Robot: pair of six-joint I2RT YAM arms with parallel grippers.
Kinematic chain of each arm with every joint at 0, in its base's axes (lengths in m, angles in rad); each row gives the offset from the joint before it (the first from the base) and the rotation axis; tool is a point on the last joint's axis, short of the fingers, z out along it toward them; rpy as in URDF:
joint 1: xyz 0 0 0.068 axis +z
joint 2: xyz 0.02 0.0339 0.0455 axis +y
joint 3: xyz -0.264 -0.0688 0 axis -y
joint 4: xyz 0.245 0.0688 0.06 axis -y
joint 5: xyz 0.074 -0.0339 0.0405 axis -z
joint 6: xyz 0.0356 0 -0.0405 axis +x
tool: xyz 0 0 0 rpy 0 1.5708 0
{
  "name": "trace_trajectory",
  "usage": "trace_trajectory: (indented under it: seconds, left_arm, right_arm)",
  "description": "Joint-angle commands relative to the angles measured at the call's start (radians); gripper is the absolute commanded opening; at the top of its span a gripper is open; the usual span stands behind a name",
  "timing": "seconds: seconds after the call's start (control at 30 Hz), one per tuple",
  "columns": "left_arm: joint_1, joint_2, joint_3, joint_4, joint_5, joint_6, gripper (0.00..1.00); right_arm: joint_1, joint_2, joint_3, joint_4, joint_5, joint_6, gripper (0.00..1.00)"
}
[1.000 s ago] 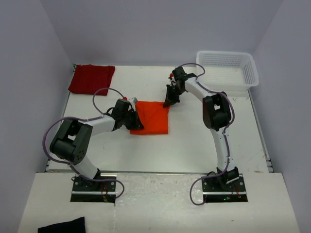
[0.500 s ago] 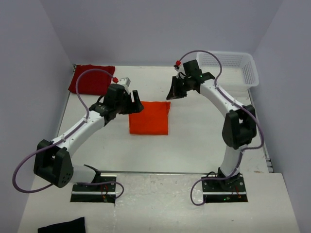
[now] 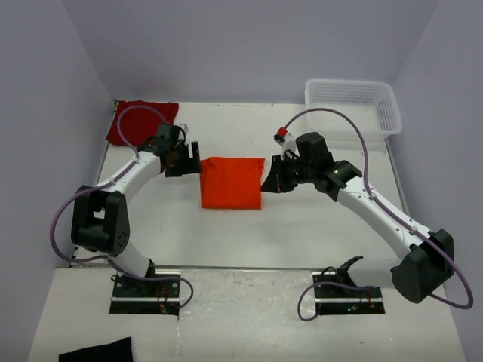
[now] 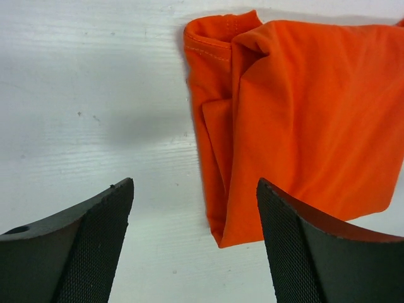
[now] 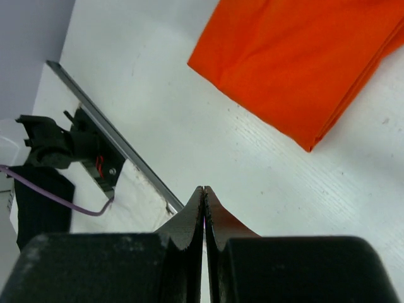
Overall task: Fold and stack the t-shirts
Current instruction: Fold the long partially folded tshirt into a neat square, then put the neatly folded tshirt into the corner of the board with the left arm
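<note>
Mid-table, the orange shirt [image 3: 232, 182] lies folded and free, my left gripper [image 3: 190, 159] having just sprung open and backed off, my right gripper [image 3: 272, 181] clenched empty beside it; stacking with the far-left red shirt [image 3: 136, 121] remains.

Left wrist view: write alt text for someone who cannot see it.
A folded orange t-shirt lies on a white table, filling the upper right. The left gripper stands open and empty, its black jaws apart at the bottom edge.
</note>
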Motion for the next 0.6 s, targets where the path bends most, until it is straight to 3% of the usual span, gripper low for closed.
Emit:
trace_trajectory:
  seconds: [0.0, 0.23, 0.43, 0.57]
  left_arm:
    - [0.01, 0.053, 0.067, -0.021, 0.097, 0.113, 0.79]
    - [0.062, 0.098, 0.056, 0.012, 0.379, 0.245, 0.87]
    - [0.146, 0.13, 0.059, -0.005, 0.474, 0.264, 1.0]
    - [0.16, 0.165, 0.064, -0.015, 0.514, 0.272, 1.0]
  right_arm:
    - [0.008, -0.015, -0.073, 0.055, 0.01, -0.009, 0.0]
    - [0.044, -0.043, -0.115, 0.082, -0.008, -0.017, 0.0]
    - [0.062, -0.047, -0.139, 0.088, -0.006, -0.018, 0.0]
    - [0.067, -0.077, -0.162, 0.102, -0.005, -0.014, 0.0]
